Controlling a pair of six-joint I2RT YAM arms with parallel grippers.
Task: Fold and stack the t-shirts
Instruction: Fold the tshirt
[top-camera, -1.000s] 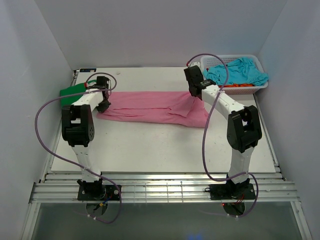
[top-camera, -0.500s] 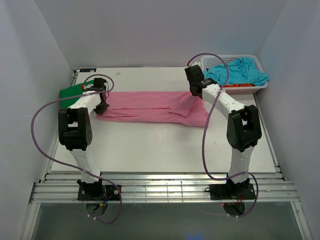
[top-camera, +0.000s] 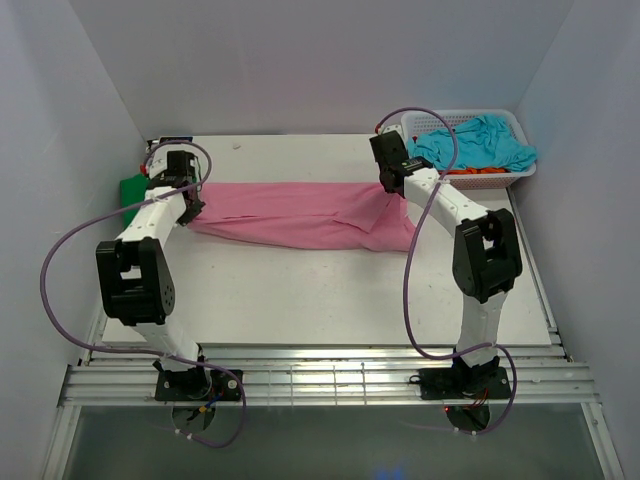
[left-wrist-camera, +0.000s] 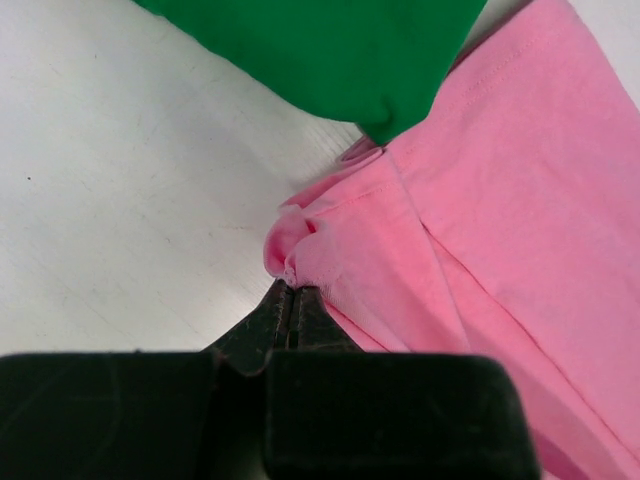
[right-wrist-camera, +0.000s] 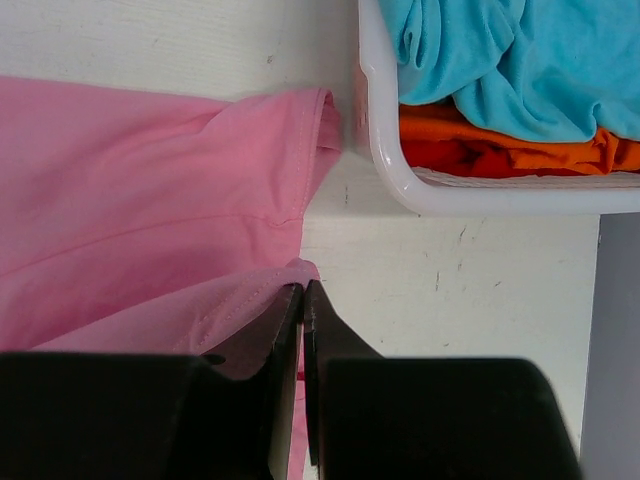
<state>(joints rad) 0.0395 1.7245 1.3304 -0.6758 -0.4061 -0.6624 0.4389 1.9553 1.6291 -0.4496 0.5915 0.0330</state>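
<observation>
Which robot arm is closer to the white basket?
Right. The right fingers pinch the pink t-shirt's end just beside the basket. The left fingers pinch its other end, far away, next to the green t-shirt.

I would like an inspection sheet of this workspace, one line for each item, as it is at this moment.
Surface: white table, faint scuffs.
Job's things: pink shirt stretched across the table; green shirt beside its left end; turquoise shirt on top of orange shirt in the basket, far right.
Clutter: nothing seen.
Grippers: left tool shut on the pink shirt's left end; right tool shut on its right end.
Cables: purple cables loop beside both arms.
Surroundings: white walls on three sides; metal rails at the near edge.
</observation>
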